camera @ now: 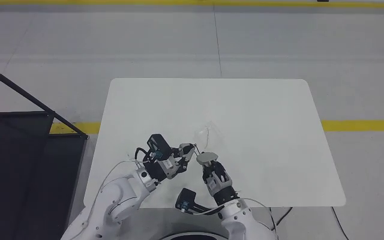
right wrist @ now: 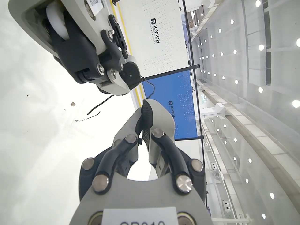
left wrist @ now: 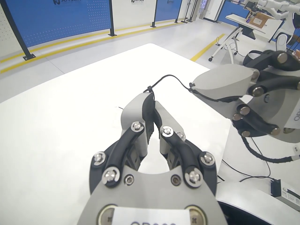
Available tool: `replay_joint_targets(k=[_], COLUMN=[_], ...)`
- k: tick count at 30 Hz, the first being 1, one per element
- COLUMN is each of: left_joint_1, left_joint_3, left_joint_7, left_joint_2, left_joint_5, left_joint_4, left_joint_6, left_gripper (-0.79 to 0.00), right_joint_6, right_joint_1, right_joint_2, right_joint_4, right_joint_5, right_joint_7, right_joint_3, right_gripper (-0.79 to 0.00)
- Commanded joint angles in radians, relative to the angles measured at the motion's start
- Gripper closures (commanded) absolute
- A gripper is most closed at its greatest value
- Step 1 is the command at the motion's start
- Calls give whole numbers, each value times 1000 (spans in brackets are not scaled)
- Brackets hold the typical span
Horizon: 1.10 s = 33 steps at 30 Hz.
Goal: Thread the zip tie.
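A thin black zip tie [left wrist: 169, 77] hangs in a short arc between my two grippers, above the near part of the white table [camera: 270, 120]. My left gripper [left wrist: 151, 99] is shut on one end, with a small knot-like head just past its fingertips. My right gripper [right wrist: 145, 103] is shut on the other end, close beside the left one. In the right wrist view the zip tie [right wrist: 152, 87] curves from the left gripper [right wrist: 134, 76] to mine, and a loose tail dangles below the left gripper. In the top view the left gripper [camera: 188, 148] and right gripper [camera: 207, 159] nearly touch.
A few small specks [right wrist: 73, 104] lie on the table under the grippers. A black-framed barrier [camera: 36, 108] stands off the table's left side. The table's front edge [camera: 270, 205] runs close behind the grippers.
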State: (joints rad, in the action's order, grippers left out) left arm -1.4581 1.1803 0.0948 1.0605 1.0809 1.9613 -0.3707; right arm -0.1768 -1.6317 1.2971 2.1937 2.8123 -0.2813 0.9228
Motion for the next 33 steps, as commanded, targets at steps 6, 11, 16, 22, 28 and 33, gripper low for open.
replay_joint_targets(k=[6,11,16,22,28,33], left_joint_1=[-3,-4,-8,-12,-15,-15], left_joint_3=[-2,-1,1,4,6,8], left_joint_7=[-10,-18,-19,-22,-19,-18], left_joint_2=[4,6,8,9,11,13], left_joint_5=[12,19,22,31,36,41], left_joint_4=[-1,-1,0,0,1,1], left_joint_6=[6,4,3,-5,-8,-10], left_gripper=[0,0,0,0,0,0], right_joint_6=[-52,-127,-156,-63,12,-21], right_joint_1=[-1,18,32,23,3,3], right_joint_2=[-3,-1,2,10,12,11], right_joint_4=[-8,-11,-12,-1,0,-5], right_joint_5=[11,16,11,-8,-11,1], right_joint_7=[40,35,28,-40,-43,-17], right_joint_3=[0,-10,-17,-10,-4,-5], right_gripper=[0,0,0,0,0,0])
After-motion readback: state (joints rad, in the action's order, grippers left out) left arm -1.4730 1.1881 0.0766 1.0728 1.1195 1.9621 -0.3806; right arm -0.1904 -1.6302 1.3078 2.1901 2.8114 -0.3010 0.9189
